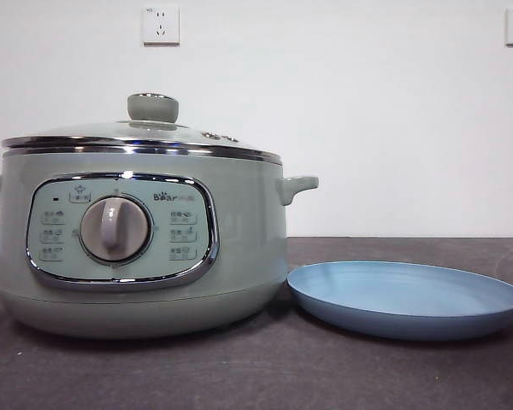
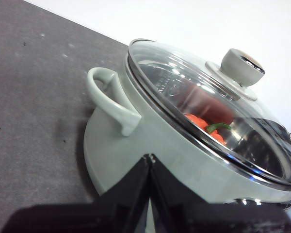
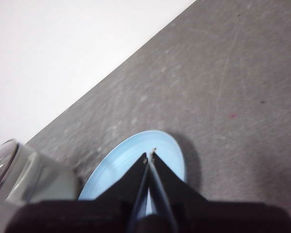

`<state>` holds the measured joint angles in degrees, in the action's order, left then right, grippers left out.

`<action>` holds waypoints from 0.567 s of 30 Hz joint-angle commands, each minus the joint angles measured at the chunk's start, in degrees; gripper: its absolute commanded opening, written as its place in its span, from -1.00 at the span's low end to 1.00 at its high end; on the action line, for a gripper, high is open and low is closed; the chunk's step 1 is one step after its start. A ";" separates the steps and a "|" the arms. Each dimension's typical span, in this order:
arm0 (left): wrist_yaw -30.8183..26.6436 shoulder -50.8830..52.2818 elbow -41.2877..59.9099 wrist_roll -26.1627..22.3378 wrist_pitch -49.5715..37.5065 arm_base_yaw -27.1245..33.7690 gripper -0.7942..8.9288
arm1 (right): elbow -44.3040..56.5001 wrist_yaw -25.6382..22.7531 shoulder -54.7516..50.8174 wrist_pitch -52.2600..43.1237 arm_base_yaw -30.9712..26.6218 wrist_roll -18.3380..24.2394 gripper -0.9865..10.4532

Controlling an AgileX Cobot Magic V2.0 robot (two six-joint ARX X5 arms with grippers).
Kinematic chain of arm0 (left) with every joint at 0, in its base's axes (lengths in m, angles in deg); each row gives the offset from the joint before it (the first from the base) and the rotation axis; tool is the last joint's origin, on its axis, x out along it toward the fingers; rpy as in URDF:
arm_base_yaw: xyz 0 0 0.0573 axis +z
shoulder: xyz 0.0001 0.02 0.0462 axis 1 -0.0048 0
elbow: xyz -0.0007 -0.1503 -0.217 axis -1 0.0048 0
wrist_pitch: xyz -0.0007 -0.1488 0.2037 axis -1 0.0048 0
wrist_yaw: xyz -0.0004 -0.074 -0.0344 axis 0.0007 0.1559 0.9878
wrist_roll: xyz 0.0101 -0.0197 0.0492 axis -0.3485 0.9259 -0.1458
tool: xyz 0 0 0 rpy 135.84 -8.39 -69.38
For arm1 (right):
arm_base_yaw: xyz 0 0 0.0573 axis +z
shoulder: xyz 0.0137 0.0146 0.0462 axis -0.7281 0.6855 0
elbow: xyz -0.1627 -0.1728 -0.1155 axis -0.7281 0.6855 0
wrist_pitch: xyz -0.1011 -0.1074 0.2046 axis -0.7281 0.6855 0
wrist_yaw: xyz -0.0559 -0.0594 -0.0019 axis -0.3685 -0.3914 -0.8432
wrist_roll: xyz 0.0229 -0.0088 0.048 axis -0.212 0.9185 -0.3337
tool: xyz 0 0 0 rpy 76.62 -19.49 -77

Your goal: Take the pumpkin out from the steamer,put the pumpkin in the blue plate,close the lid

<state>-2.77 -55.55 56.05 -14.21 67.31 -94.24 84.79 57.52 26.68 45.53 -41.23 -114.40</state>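
Front view is showing the steamer [image 1: 141, 248] sitting on the dark table [image 1: 256, 376], with the lid [image 1: 145, 132] sitting on top of it. The blue plate [image 1: 406, 299] is lying just beside the steamer, and nothing is lying in it. No arm is showing in this view.

Left wrist view is looking through the glass lid [image 2: 208, 107], and the pumpkin [image 2: 203, 125] is sitting inside the steamer [image 2: 150, 160]. The left gripper [image 2: 150, 157] is hanging near the steamer's side with its jaws pressed together, holding nothing.

Right wrist view is showing the right gripper [image 3: 149, 156] pointing toward the blue plate [image 3: 131, 158], jaws pressed together too, holding nothing.

So I am thinking nothing is done yet. The lid is needing to come off, the pumpkin is needing to go on the plate, and then the lid is going back on.
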 commanded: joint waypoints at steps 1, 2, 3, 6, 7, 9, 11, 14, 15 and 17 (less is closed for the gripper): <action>-0.28 0.13 -0.04 0.42 0.44 0.11 -0.85 | 0.07 1.95 0.02 -0.98 -0.11 -0.28 -0.83; -0.98 0.07 -0.63 0.42 1.09 0.09 -0.85 | -0.33 2.80 0.02 -0.96 -0.11 -0.26 -0.84; -1.68 -0.13 -1.36 0.42 1.88 0.09 -0.85 | -0.85 3.28 0.04 -0.87 -0.11 -0.26 -0.84; -4.26 -1.05 -4.26 -0.24 4.00 0.09 -0.85 | -3.30 3.32 0.48 0.11 -0.11 -0.26 -0.84; -4.66 -1.64 -5.40 -0.52 4.00 0.09 -0.85 | -4.59 3.19 0.76 0.92 -0.11 -0.22 -0.84; -5.66 -2.95 -7.28 -1.40 3.93 0.09 -0.85 | -6.67 3.21 1.46 2.14 -0.11 0.44 -0.84; -5.90 -5.40 -9.62 -1.79 3.67 0.09 -0.85 | -9.25 3.19 2.78 3.39 -0.11 1.77 -0.84; -5.81 -10.10 -13.31 -4.28 3.69 0.09 -0.85 | -13.22 3.17 5.49 4.72 -0.11 4.13 -0.84; -5.77 -11.67 -14.47 -4.96 3.69 0.09 -0.85 | -14.47 3.17 6.47 5.07 -0.11 4.94 -0.84; -5.55 -15.61 -17.49 -7.08 3.80 0.09 -0.85 | -17.44 3.19 9.09 5.62 -0.11 6.78 -0.84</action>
<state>-8.46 -69.56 39.77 -18.23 71.44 -94.24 68.70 60.67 34.83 51.43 -41.23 -110.25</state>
